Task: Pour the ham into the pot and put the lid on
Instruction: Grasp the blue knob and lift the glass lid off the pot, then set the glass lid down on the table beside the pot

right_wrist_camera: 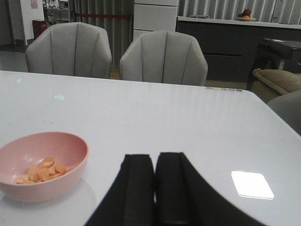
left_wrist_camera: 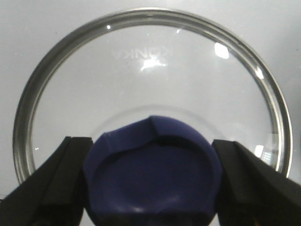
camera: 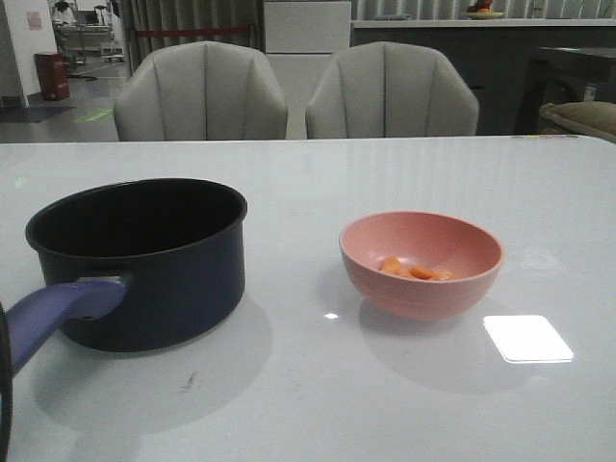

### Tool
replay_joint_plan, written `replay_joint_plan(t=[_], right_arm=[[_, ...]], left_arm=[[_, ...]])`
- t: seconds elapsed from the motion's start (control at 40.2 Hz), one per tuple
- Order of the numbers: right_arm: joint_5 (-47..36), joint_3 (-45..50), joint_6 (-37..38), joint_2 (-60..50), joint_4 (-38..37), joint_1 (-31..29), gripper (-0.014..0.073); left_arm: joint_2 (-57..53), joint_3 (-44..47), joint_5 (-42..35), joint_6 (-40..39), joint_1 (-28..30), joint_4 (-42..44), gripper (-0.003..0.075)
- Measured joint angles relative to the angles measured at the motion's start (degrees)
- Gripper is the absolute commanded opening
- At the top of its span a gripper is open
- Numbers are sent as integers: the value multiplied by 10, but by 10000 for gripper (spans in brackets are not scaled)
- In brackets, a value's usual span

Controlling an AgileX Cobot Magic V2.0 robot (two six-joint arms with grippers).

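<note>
The dark navy pot [camera: 144,260] stands at the table's left, its purple-blue handle [camera: 58,313] pointing toward the near left. Its inside looks dark. The ham [camera: 412,270] is a few orange chunks lying in the salmon-pink bowl [camera: 421,265] to the pot's right; ham [right_wrist_camera: 41,172] and bowl [right_wrist_camera: 42,165] also show in the right wrist view. The clear glass lid [left_wrist_camera: 150,70] with steel rim fills the left wrist view. My left gripper [left_wrist_camera: 151,183] is closed on its blue-purple knob [left_wrist_camera: 153,174], a finger pressed to each side. My right gripper [right_wrist_camera: 154,188] is shut and empty, right of the bowl.
The white glossy table [camera: 385,183] extends behind and to the right of the bowl, with a bright light patch [camera: 526,338] at the near right. Two grey chairs [camera: 289,96] stand beyond the far edge. Part of my left arm shows at the left edge of the front view.
</note>
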Motion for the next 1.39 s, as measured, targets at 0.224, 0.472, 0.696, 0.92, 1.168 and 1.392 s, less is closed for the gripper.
replay_joint_plan(t=[0.224, 0.472, 0.696, 0.92, 1.168, 1.392], right_arm=[[0, 0, 0, 0, 0, 0, 160], [0, 0, 0, 0, 0, 0, 160], [0, 0, 0, 0, 0, 0, 160], [0, 0, 0, 0, 0, 0, 160], [0, 0, 0, 0, 0, 0, 160], [0, 0, 0, 0, 0, 0, 160]], left_arm=[[20, 53, -82, 7, 8, -12, 293], [56, 58, -114, 8, 8, -22, 382], [88, 58, -123, 8, 8, -22, 444], [101, 58, -125, 12, 8, -23, 587], [101, 26, -96, 24, 8, -23, 588], [62, -11, -69, 43, -16, -22, 585]])
